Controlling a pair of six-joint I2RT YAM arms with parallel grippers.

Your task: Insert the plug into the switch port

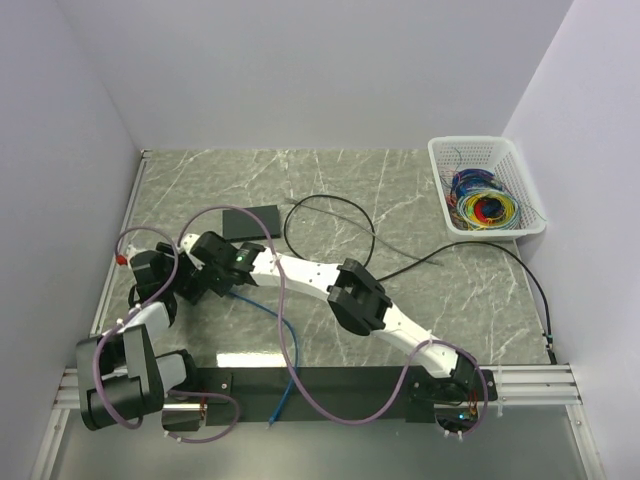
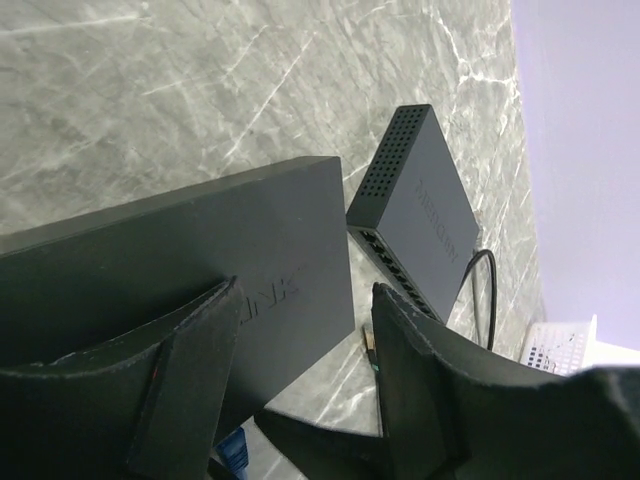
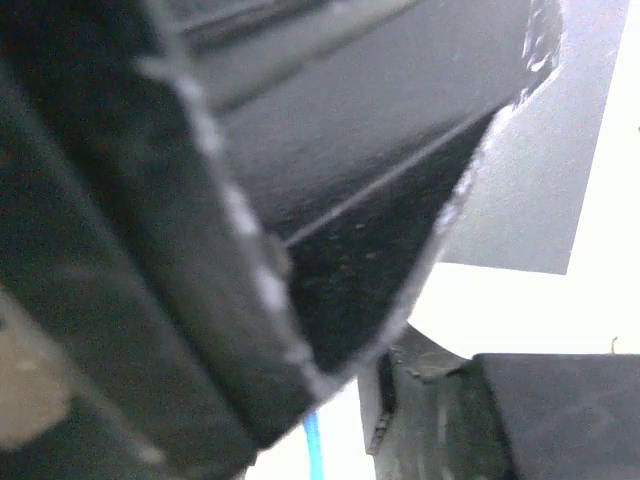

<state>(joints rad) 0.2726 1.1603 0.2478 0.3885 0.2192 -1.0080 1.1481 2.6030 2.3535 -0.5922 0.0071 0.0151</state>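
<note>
Though too blurred to tell the opening of the right gripper (image 1: 215,280), shows it nearest the blue plug (image 2: 232,450), at the black switch's (image 2: 200,250) near edge. Places left gripper (image 2: 305,290) spread astride that switch, hold uncertain. Trails cable (image 1: 268,312) nearward.

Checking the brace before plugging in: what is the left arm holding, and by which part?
Cannot be told. The fingers of the left gripper stand apart at the corner of the near switch; whether they pinch it does not show.
</note>
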